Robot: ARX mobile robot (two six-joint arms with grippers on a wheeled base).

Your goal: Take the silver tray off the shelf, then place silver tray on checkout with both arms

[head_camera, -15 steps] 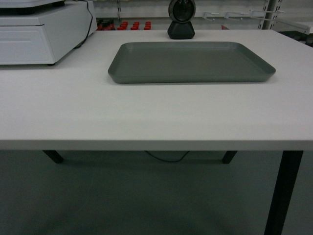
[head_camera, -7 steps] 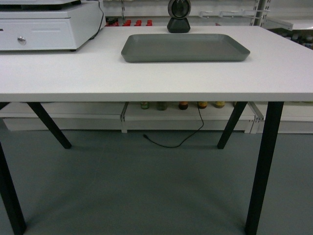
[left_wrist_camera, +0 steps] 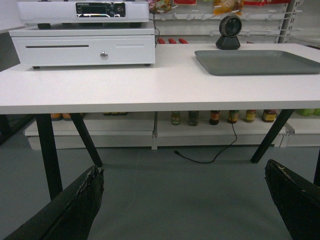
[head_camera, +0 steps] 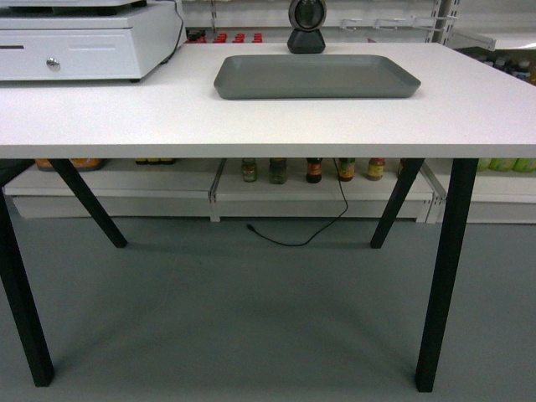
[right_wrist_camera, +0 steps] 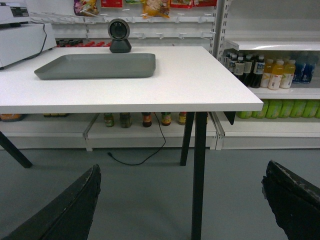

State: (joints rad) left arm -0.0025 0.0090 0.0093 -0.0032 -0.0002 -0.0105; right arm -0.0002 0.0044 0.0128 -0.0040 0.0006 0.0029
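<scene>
The silver tray [head_camera: 316,75] lies flat on the white checkout [head_camera: 251,117], in front of the black scanner [head_camera: 306,25]. The left wrist view has the silver tray [left_wrist_camera: 257,61] at the right of the checkout [left_wrist_camera: 125,85]. In the right wrist view the silver tray [right_wrist_camera: 95,65] lies to the left on the checkout [right_wrist_camera: 190,85]. My left gripper [left_wrist_camera: 182,200] hangs open at about tabletop height, well short of the table. My right gripper [right_wrist_camera: 180,200] is open too, with nothing between its fingers. Neither gripper shows in the head view.
A white cash drawer [head_camera: 75,42] stands at the table's left. Black slanted table legs [head_camera: 440,276] and a floor cable [head_camera: 293,239] lie ahead. Shop shelves with bottles [right_wrist_camera: 270,70] stand to the right and behind the table [head_camera: 310,172].
The head view has pulled back from the table and dropped: the tray now looks smaller and farther, and the table legs, floor and low shelves have come into sight.
</scene>
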